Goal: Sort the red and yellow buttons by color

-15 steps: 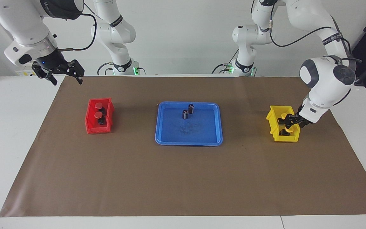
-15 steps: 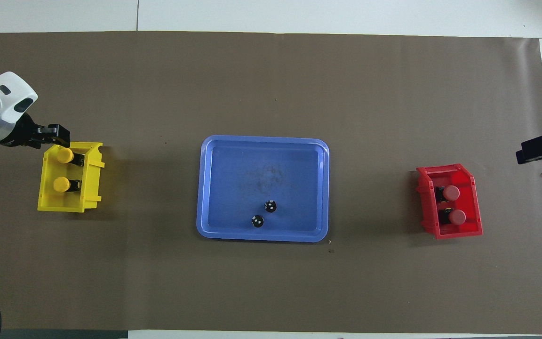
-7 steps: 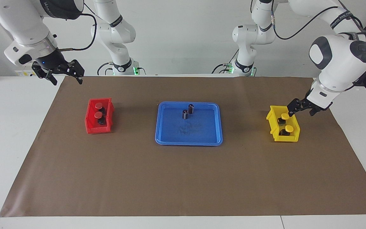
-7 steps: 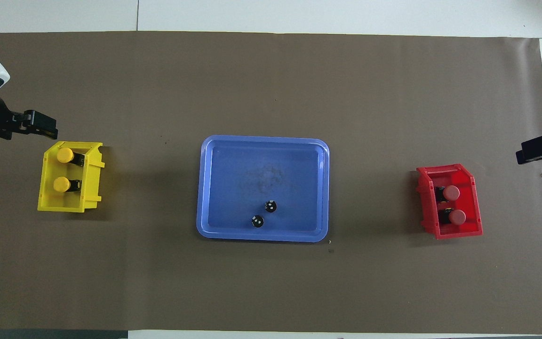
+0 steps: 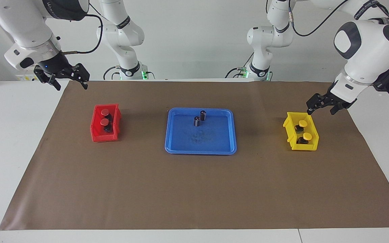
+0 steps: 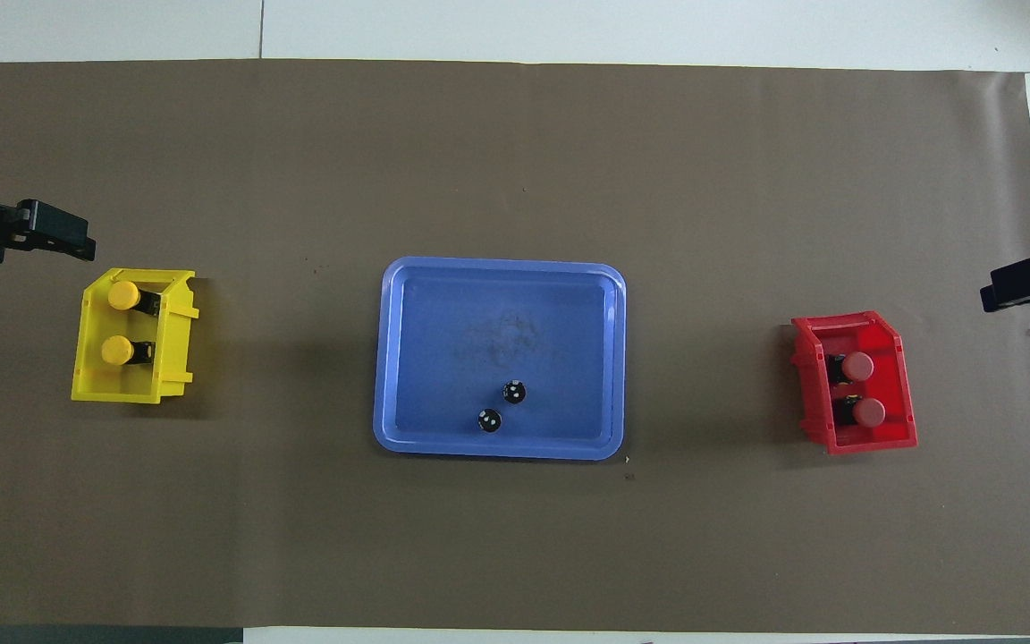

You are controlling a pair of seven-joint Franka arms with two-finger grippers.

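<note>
Sorting stage, final release. The left gripper [image 5: 320, 105], its fingers spread and empty, has risen clear of the yellow bin [image 5: 291, 141] and now hangs above the bin's edge nearer the robots; a second ago it was down inside that bin at the yellow button [image 5: 307, 136] farther from the robots, letting go of it. Both yellow buttons, this one and its neighbour [image 5: 302, 123], now stand in the yellow bin at the left arm's end of the brown mat [image 5: 194, 189]. Both red buttons [image 5: 104, 111] [image 5: 104, 121] sit in the red bin [image 5: 95, 135] at the right arm's end. The right gripper [image 5: 69, 78], fingers likewise spread and holding nothing, waits over that end of the mat. Only two dark cylinders [image 5: 203, 115] [image 5: 197, 121] remain in the blue tray [image 5: 181, 148] between the bins. Judged from this layout, the colour sort appears complete.
</note>
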